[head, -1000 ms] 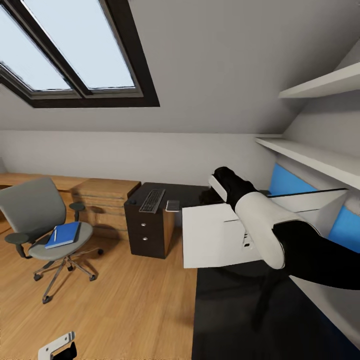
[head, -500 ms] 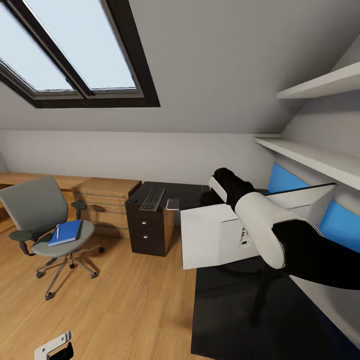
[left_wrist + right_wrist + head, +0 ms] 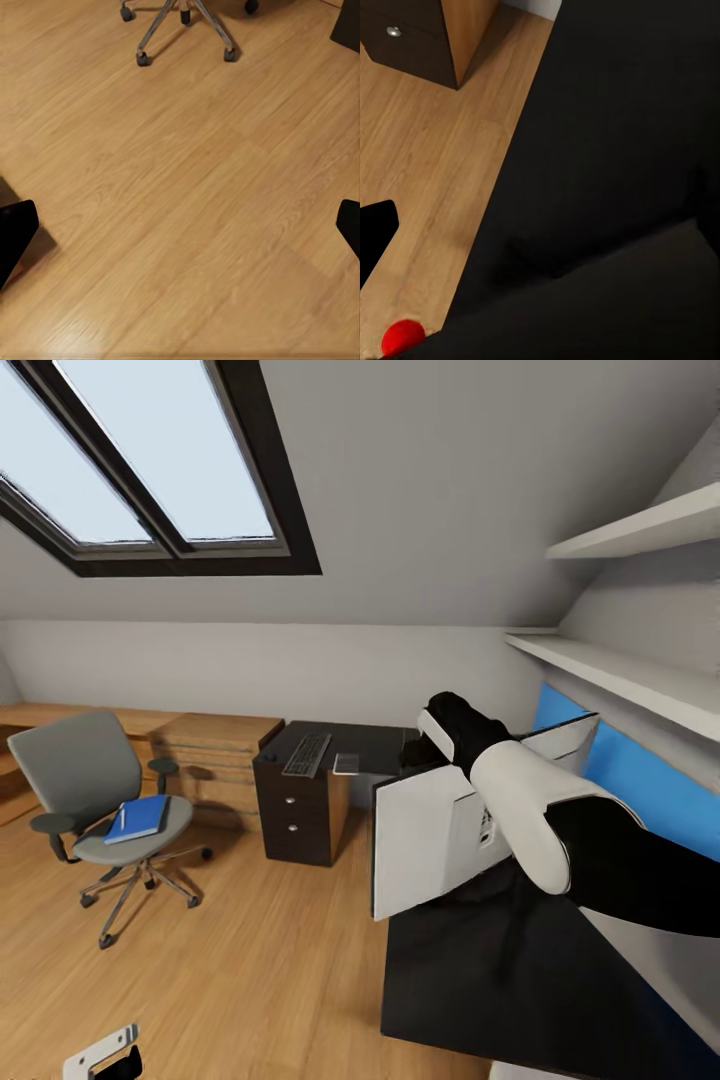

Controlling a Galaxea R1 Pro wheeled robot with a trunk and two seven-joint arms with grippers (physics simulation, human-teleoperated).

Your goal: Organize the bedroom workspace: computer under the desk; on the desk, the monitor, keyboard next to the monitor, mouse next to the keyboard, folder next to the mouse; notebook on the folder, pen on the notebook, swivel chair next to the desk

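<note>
My right arm reaches over the glossy black desk (image 3: pixel 500 990), and its gripper (image 3: pixel 422 748) is open and empty by the monitor (image 3: pixel 430 840), whose pale grey back faces me; the fingers are hidden behind it. The keyboard (image 3: pixel 306 754) lies on the desk's far end, with a small dark mouse (image 3: pixel 266 760) to its left and a small grey notebook (image 3: pixel 346 763) to its right. The blue folder (image 3: pixel 137 819) rests on the swivel chair (image 3: pixel 75 775) with the white pen (image 3: pixel 122 818) on it. Low over the floor, my left gripper (image 3: pixel 180 225) is open. The computer is out of view.
A light wooden dresser (image 3: pixel 210 755) stands between chair and desk drawer unit (image 3: pixel 295 820). Two white shelves (image 3: pixel 630 675) hang over the blue back panel (image 3: pixel 640 780) at right. Wood floor (image 3: pixel 250 960) lies open on the left. The chair's star base (image 3: pixel 184 22) is ahead of my left gripper.
The monitor has turned about its upright axis, so its back looks narrower and its right end swings toward the wall. The view has shifted slightly back.
</note>
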